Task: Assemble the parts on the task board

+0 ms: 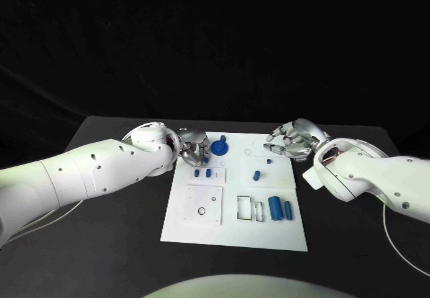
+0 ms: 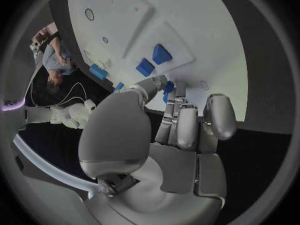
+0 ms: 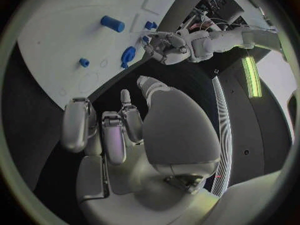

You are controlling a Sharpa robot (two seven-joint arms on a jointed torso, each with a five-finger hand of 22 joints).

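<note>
Task board, white plate with blue parts on it; left hand and right hand both hover curled, holding nothing.

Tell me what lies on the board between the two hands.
In the head view, a blue round part sits beside the left hand; bare task board stretches to the right hand.

So it's a black table and the white task board lies flat on it, sitting between the left hand and the right hand, running from them toward the robot.
</note>
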